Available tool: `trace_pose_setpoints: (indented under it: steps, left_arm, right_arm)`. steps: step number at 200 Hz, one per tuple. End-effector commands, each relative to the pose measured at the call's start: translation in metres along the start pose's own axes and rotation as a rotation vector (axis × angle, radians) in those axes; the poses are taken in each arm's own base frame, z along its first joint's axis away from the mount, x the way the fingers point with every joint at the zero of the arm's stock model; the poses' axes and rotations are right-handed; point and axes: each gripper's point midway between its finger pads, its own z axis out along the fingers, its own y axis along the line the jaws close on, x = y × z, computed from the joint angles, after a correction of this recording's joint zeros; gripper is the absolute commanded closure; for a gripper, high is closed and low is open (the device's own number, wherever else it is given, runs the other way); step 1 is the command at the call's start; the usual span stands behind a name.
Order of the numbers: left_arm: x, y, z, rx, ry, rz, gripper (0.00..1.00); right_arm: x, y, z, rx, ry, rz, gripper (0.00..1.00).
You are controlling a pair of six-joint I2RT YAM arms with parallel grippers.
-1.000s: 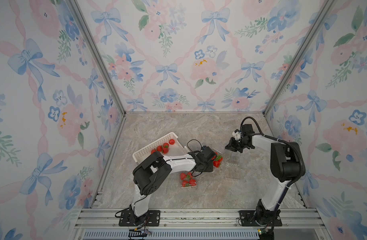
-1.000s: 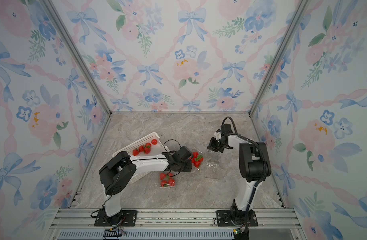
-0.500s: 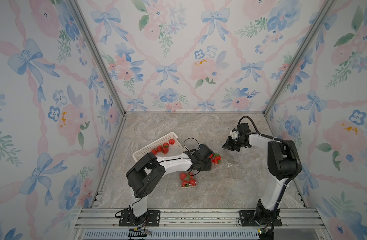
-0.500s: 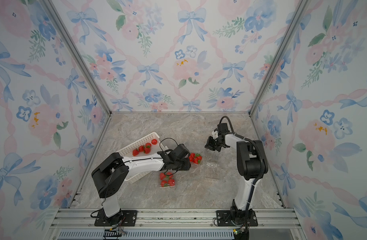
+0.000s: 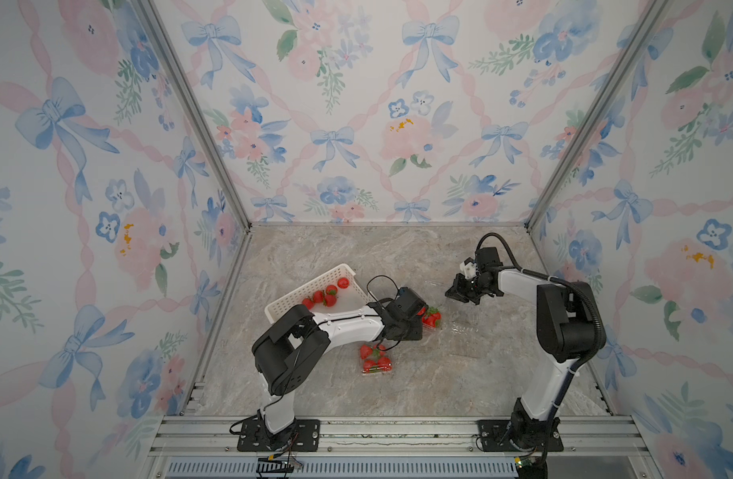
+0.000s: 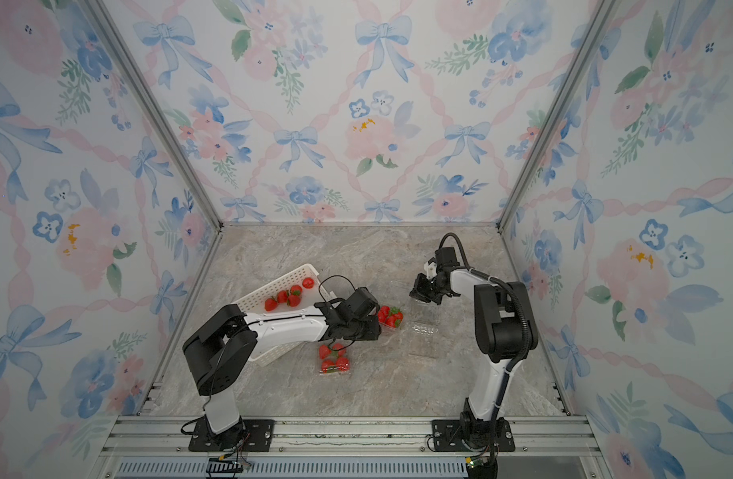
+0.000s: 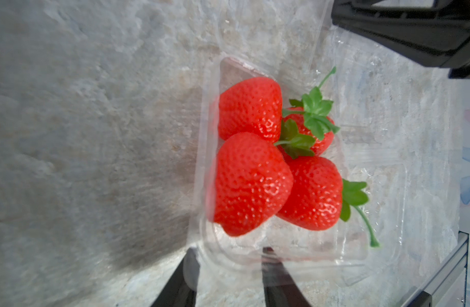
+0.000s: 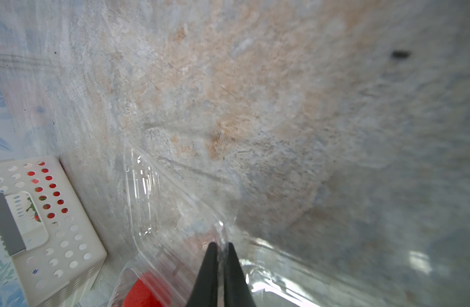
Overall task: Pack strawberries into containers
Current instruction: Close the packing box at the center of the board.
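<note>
Plastic this flimsy worries me: the right gripper (image 8: 221, 245) pinches tight on the thin clear lid (image 8: 175, 212) of the clear ribbed punnet (image 7: 308, 249) holding four glossy red strawberries (image 7: 252, 183). The left gripper (image 7: 230, 251), fingers half-spread, straddles its corner. One hard tug could spill them.

4 red strawbs (image 7: 252, 183), in clear punnet (image 7: 321, 247)

Robot test booth, floral wallpaper panels (image 5: 356, 124), aluminium frame (image 5: 199, 112), marble-look tabletop (image 5: 398, 257)

A white perforated plastic basket (image 5: 302, 290) lies at ten o'clock from the clear plastic punnet (image 7: 335, 255) of red strawberries (image 7: 251, 183); a second filled punnet (image 6: 336, 373) lies at seven.
</note>
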Motion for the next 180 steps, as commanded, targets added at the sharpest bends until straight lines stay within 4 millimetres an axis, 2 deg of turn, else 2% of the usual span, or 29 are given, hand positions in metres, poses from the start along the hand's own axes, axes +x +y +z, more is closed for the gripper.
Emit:
trace_pose_setpoints:
  steps: [1, 65, 107, 180]
  left_arm:
    - [0.005, 0.013, 0.005, -0.03, 0.012, -0.01, 0.58]
    - [0.012, 0.021, 0.01, -0.052, 0.028, -0.013, 0.58]
    - [0.01, 0.017, 0.013, -0.047, 0.027, -0.007, 0.58]
    - [0.006, 0.009, 0.014, -0.034, 0.019, 0.004, 0.59]
  right_arm:
    - [-0.001, 0.005, -0.014, -0.011, -0.039, -0.019, 0.92]
    - [-0.001, 0.005, -0.034, -0.004, -0.068, -0.026, 0.91]
    - [0.006, -0.003, -0.035, 0.006, -0.063, -0.011, 0.91]
    - [0.024, -0.018, -0.049, 0.02, -0.075, 0.008, 0.91]
